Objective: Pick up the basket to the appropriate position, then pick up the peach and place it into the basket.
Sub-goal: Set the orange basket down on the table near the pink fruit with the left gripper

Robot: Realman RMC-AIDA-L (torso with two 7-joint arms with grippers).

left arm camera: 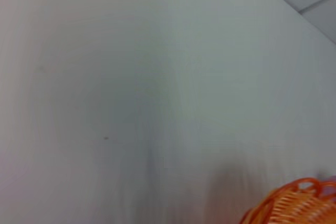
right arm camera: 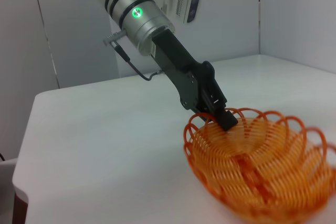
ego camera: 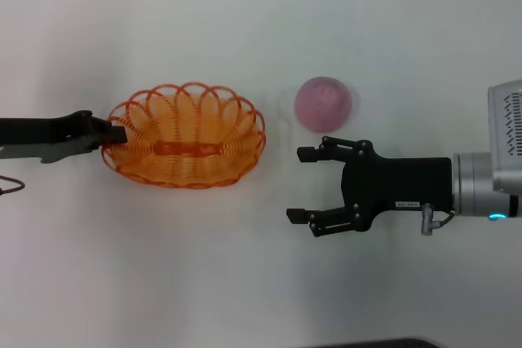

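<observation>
The orange wire basket [ego camera: 238,146] lies left of the table's middle and is empty. My left gripper [ego camera: 115,134] is shut on its left rim, and the right wrist view shows it as the left gripper [right arm camera: 222,117] pinching a rim loop of the basket [right arm camera: 252,171]. In the left wrist view only an edge of the basket [left arm camera: 294,206] shows. The pink peach [ego camera: 324,103] sits on the table just right of the basket. Just in front of the peach my right gripper [ego camera: 297,185] stands open and empty, its fingers pointing toward the basket.
A white table [ego camera: 245,283] carries everything. Its far edge and corner [right arm camera: 37,98] show in the right wrist view, with pale wall panels behind. A dark strip [ego camera: 383,343] lies at the table's near edge.
</observation>
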